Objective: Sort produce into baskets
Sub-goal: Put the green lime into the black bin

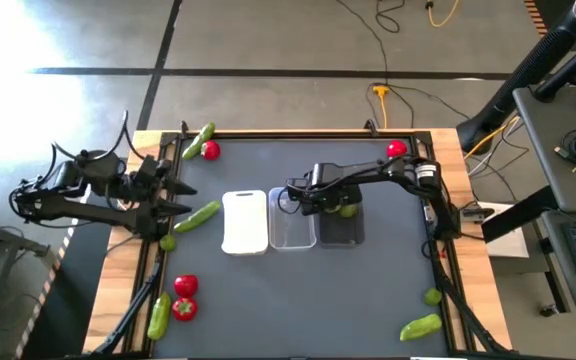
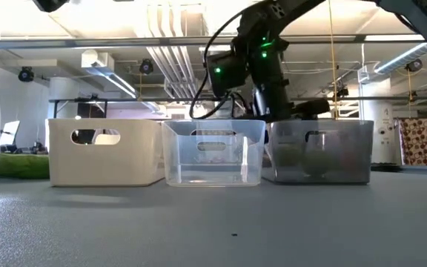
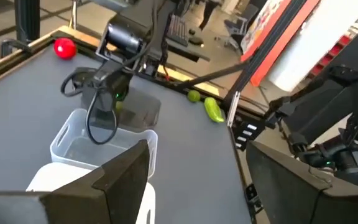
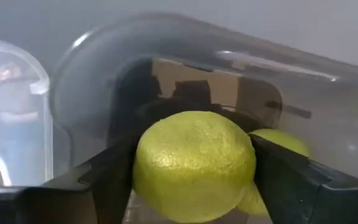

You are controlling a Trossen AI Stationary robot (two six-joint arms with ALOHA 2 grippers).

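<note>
Right wrist view: the right gripper [image 4: 194, 171] pinches a round yellow-green lime [image 4: 194, 165] over the dark smoky grey basket [image 1: 340, 230].
Next it likely spreads its fingers to drop it beside the second lime [image 4: 281, 143] inside; the left gripper [image 1: 173, 195] waits spread at the table's left.

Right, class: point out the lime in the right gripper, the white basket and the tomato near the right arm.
lime [image 4: 194, 165]: right wrist view, middle of its skin, between the fingers.
white basket [image 1: 245, 222]: high view, its pale inside.
tomato [image 1: 397, 149]: high view, centre of the red top.
</note>
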